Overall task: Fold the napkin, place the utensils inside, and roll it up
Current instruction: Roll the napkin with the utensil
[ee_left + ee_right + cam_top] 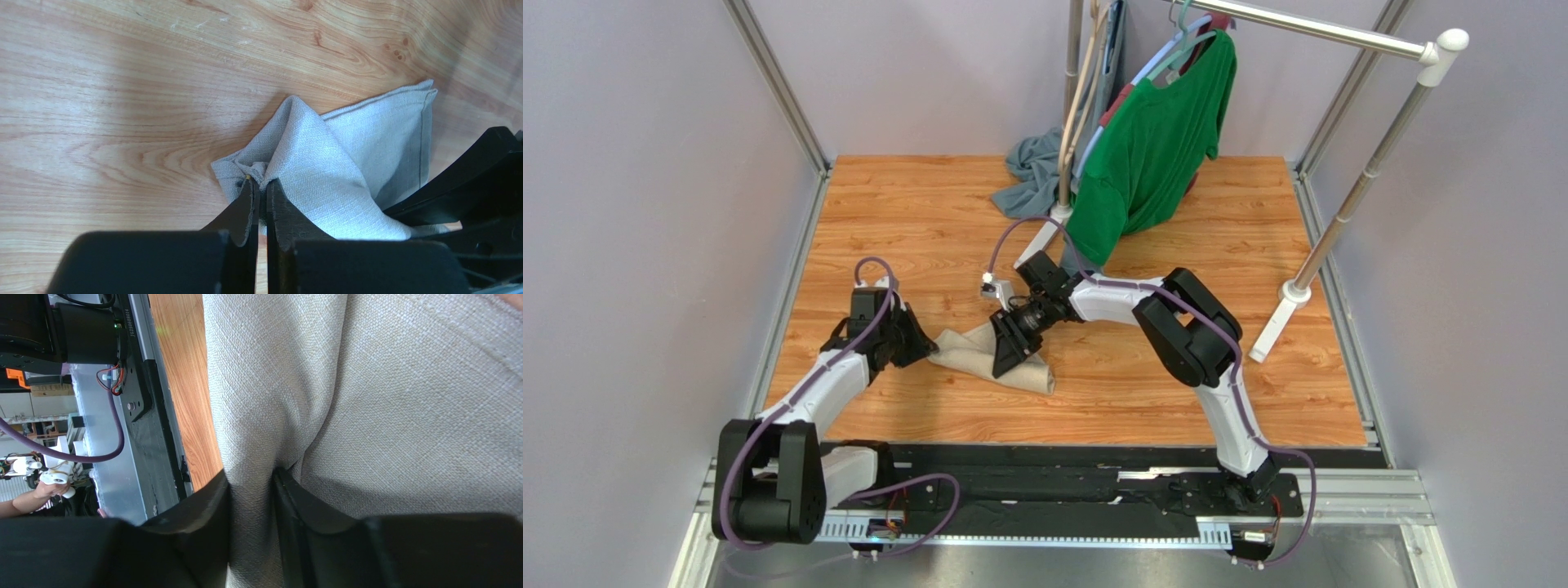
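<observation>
The beige napkin (1028,371) lies folded into a loose, long strip on the wooden table between my two arms. My left gripper (918,347) is at its left end. In the left wrist view that gripper (261,184) is shut on a puckered corner of the napkin (344,165). My right gripper (1005,355) comes down onto the strip from the right. In the right wrist view a thick fold of the napkin (368,386) fills the gap of that gripper (251,484), touching both fingers. The utensils are out of view.
A green shirt (1155,141) hangs from a rack at the back, with a grey-blue cloth (1028,165) heaped behind it. The rack's slanted post meets the table at right (1274,328). The black base rail (1075,490) runs along the near edge.
</observation>
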Robot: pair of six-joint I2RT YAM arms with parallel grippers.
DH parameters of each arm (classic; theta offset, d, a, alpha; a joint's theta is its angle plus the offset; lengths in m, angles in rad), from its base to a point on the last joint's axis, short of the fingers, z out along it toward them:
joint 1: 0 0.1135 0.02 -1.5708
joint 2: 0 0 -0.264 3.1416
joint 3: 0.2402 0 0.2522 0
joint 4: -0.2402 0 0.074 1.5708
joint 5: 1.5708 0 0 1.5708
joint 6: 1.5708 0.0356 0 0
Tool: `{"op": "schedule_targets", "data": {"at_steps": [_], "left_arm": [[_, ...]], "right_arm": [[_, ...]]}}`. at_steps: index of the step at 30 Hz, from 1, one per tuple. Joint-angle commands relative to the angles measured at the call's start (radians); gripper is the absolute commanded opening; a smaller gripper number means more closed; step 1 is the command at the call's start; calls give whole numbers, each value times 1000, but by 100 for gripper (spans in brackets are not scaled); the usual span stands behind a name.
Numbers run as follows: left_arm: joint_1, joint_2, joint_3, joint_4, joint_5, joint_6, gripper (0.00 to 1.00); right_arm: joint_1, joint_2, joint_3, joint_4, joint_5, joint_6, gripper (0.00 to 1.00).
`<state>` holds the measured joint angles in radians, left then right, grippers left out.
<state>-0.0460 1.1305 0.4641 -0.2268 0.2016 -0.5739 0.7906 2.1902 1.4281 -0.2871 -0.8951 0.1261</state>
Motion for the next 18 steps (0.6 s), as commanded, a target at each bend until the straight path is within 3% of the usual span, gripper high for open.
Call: {"op": "schedule_targets", "data": {"at_steps": [1,4,7,18], "left_arm": [[-3,40,48,-3,16,14,0],[-3,64,65,-23,15,20,0],[-3,92,77,-36,24,25,0],[-3,109,84,-36,35,26,0]], "right_arm": [[15,-29,-1,-83,76,-16,46],[27,-90,-11,-89,126,-19,58],[48,-157,-20,-90,215,-22,64],[246,-365,-106,-5,792,-150,68]]}}
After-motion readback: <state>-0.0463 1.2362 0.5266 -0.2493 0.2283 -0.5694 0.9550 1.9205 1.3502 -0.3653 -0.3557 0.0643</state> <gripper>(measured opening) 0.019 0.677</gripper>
